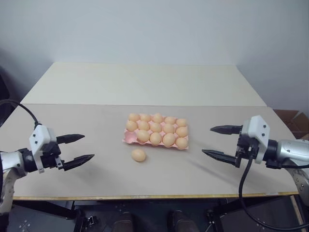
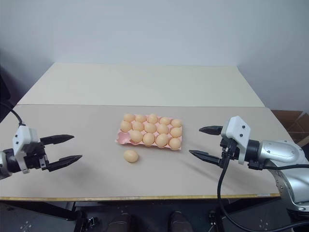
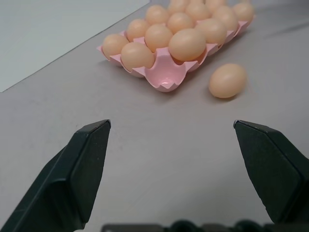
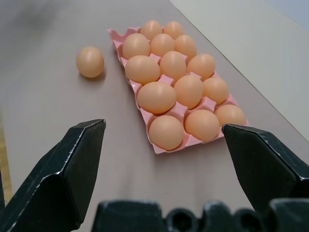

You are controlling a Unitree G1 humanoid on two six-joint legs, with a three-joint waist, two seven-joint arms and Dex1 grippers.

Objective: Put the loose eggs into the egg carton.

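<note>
One loose egg [image 1: 138,154], light tan-orange, lies on the grey tabletop just in front of the egg carton's near-left corner. The pale pink egg carton [image 1: 129,138] sits mid-table and holds several identical eggs. Its near-left corner cup [image 3: 166,77] is empty. My left gripper [image 1: 88,146] hovers open over the table's left side, well left of the loose egg, with nothing between its fingers. On the right, my right gripper [image 1: 207,140] is open and empty, pointing toward the carton from a short distance. The wrist views show the egg [image 4: 90,61] and the carton [image 4: 153,144] ahead of the open jaws.
The grey tabletop [image 1: 96,125] meets a cream board [image 1: 145,82] behind the carton, with a pale wall beyond. The table's front edge [image 1: 154,196] runs close below both grippers. A cardboard box [image 1: 294,121] stands off the table's right side.
</note>
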